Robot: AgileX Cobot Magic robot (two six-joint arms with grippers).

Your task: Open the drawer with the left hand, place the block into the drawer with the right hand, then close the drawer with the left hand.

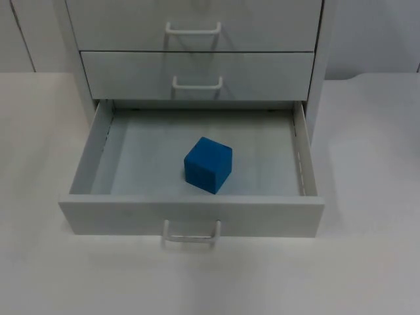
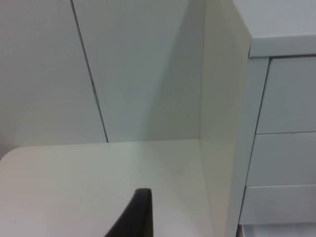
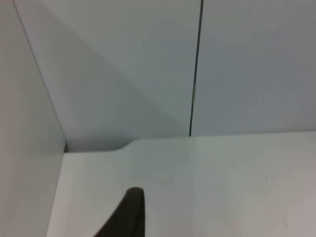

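Observation:
The white cabinet's bottom drawer (image 1: 118, 216) stands pulled out toward the table's front edge, its handle (image 1: 191, 234) facing forward. A blue block (image 1: 208, 164) rests on the drawer floor, a little right of the middle and near the front panel. My left gripper (image 2: 139, 217) hangs over the table to the left of the cabinet's side wall (image 2: 222, 123), pointing at the partition. My right gripper (image 3: 129, 215) hangs over the table on the cabinet's right side (image 3: 24, 148), also facing the partition. Neither gripper touches the drawer or the block.
Three shut drawers (image 1: 197, 73) sit above the open one. The grey partition wall (image 3: 237, 64) closes off the table behind the cabinet. Bare white table (image 1: 367, 262) lies on both sides of the drawer and in front of it.

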